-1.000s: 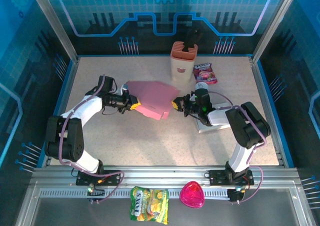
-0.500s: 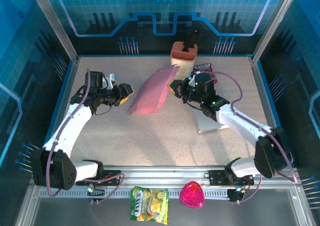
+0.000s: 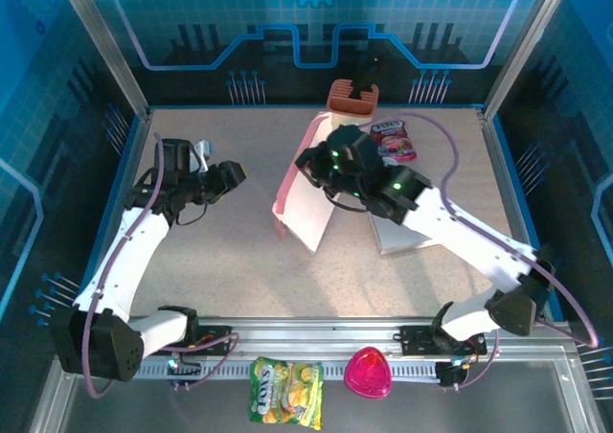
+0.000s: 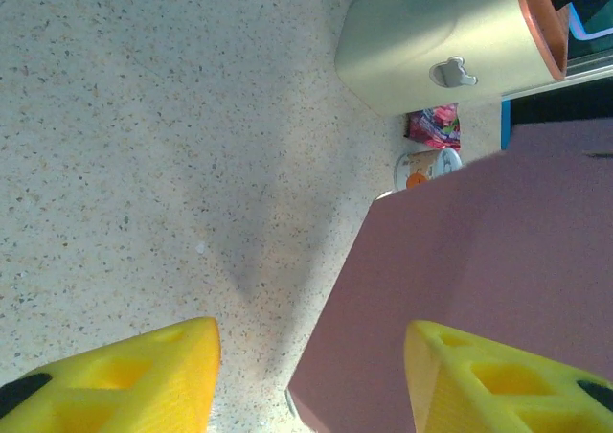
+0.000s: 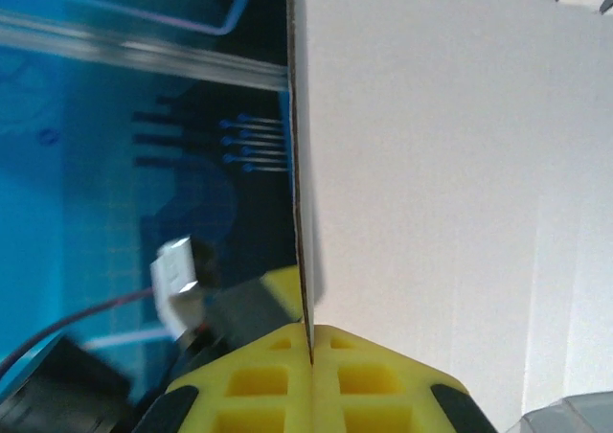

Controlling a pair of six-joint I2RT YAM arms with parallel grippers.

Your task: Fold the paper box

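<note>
Yellow snack bag (image 3: 285, 392) and a pink heart-shaped thing (image 3: 368, 374) lie on the metal rail nearest me. Further in, about mid-table, the paper box (image 3: 308, 208) stands up on edge and tilted, pink on one face and white on the other. The right gripper (image 5: 311, 337) is pinched tight on its edge. The left gripper (image 4: 311, 345) hangs just left of it, fingers apart. Behind them stand a beige container (image 3: 347, 117) and a purple snack packet (image 3: 393, 138).
</note>
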